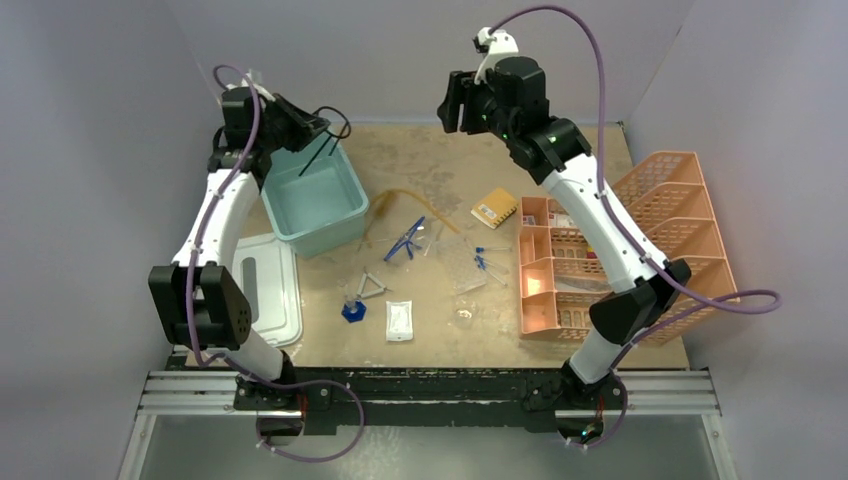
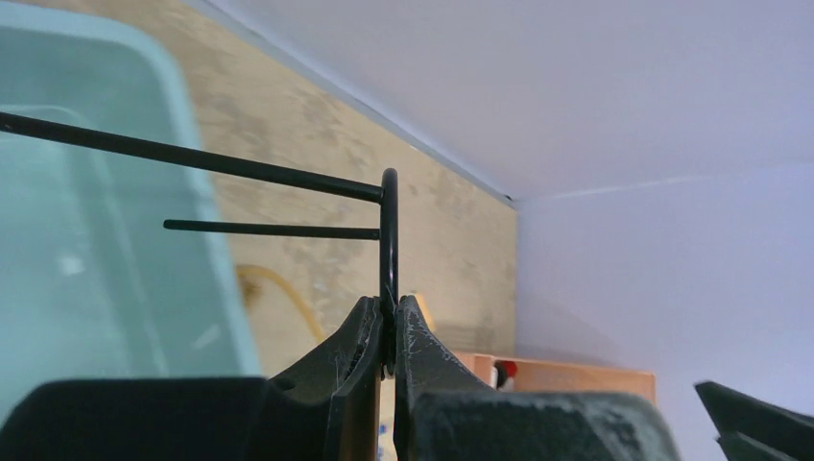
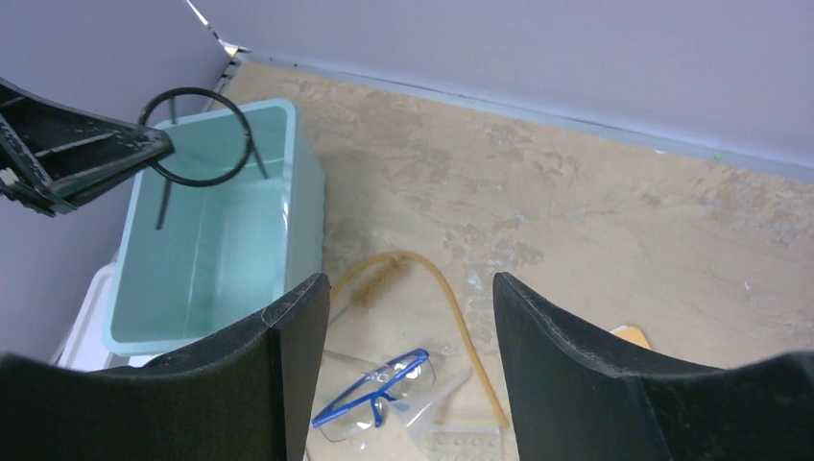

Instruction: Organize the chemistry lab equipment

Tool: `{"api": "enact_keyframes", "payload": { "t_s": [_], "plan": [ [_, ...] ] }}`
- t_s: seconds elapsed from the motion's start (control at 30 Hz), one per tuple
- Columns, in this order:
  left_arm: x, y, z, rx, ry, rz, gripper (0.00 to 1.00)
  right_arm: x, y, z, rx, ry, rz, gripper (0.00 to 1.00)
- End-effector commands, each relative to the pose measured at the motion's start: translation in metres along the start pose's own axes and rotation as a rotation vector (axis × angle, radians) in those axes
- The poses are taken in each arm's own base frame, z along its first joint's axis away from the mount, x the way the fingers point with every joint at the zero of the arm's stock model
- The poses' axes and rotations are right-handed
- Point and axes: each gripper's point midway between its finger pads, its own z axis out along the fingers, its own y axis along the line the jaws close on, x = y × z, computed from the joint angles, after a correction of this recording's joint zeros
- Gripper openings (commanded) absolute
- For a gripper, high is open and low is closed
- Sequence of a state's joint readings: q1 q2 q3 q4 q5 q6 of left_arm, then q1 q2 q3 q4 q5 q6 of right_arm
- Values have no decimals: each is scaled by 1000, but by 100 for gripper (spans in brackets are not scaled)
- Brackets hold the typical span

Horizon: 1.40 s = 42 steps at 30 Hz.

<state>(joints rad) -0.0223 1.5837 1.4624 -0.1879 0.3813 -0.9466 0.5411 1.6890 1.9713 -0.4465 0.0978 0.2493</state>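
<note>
While your left gripper (image 2: 389,322) pinches the black wire ring tripod (image 2: 388,226) by its ring, jaws closed tight, the tripod hangs over the teal tub (image 1: 318,195) at the table's (image 1: 440,170) far-left corner. Your right gripper (image 3: 411,288) has its jaws spread wide, holding nothing, raised above the far edge. The blue-framed clear goggles (image 3: 374,389) lie mid-table.

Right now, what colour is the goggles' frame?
Blue; the goggles show best in the right wrist view.

Pale lilac-grey walls (image 1: 400,50) are enclosing a worn, blotchy tan tabletop (image 1: 420,160) at nine, twelve and three o'clock; a metal rail (image 1: 680,392) is running along six o'clock. Soft even light is falling.
</note>
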Motion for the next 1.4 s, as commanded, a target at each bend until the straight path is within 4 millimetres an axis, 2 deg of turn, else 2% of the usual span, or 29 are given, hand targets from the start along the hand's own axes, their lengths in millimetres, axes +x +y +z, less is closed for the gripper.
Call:
{"api": "enact_keyframes", "payload": {
  "t_s": [0.0,0.17,0.27,0.37,0.5,0.67,0.87,1.0,1.07,1.2,1.37],
  "plan": [
    [-41,11,-20,-41,-84,87,0,6,-6,10,22,1,-1,65],
    [-37,39,-8,-45,-65,29,0,18,-9,23,30,32,-6,65],
    [-33,44,1,-5,-47,-6,0,24,-10,31,32,48,-9,65],
    [-19,57,15,17,2,-59,0,29,-13,40,35,61,-10,65],
    [-21,65,25,49,-30,-36,0,33,-16,47,34,74,1,65],
    [-11,105,41,-11,-8,9,0,37,-25,53,47,87,9,65],
    [-8,99,52,180,-47,-83,0,36,-45,53,106,81,-8,65],
    [-15,98,56,257,-126,-163,0,35,-47,52,105,82,-1,65],
    [-24,93,52,318,-197,-195,0,36,-48,52,109,83,-1,65],
    [-36,95,51,344,-284,-230,0,37,-50,51,119,87,-3,65],
    [-37,107,54,336,-316,-287,0,36,-53,49,130,89,-6,66]
  ]
}}
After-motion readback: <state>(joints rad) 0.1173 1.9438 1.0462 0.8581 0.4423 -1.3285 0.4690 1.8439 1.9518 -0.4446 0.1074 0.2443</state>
